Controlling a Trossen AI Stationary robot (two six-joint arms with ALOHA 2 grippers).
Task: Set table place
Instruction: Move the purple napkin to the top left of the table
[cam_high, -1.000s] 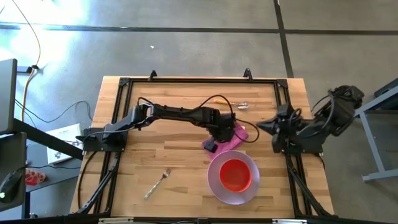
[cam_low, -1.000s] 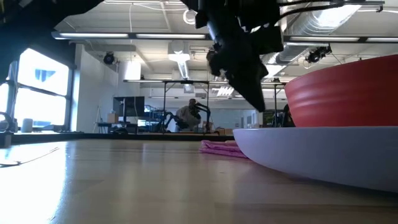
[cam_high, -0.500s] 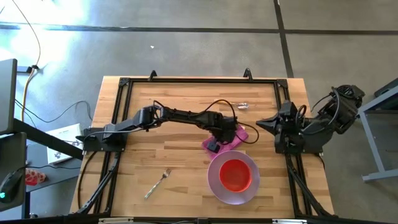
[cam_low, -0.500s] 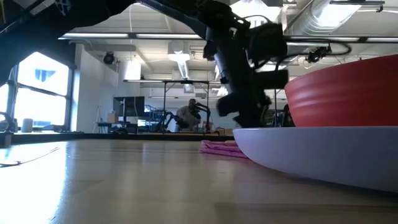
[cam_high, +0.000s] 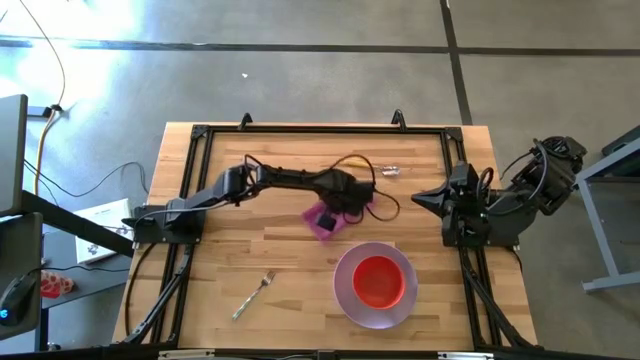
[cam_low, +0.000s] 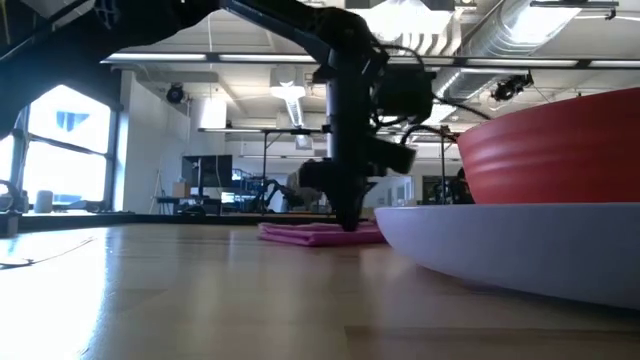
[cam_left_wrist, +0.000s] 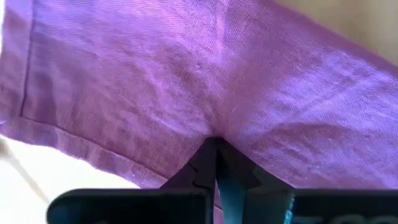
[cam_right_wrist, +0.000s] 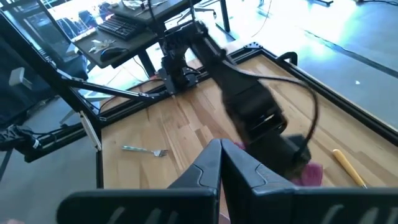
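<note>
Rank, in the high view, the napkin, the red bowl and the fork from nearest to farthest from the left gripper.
1. The napkin, pressed under the left gripper near the table's middle.
2. The red bowl, on the lavender plate toward the right front.
3. The fork, lying alone toward the left front.

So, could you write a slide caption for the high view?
Left gripper presses on the napkin beside the plate.

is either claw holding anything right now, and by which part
The left claw holds nothing; it is shut and pressing on the napkin inside its hemmed edge. The right claw holds nothing.
</note>
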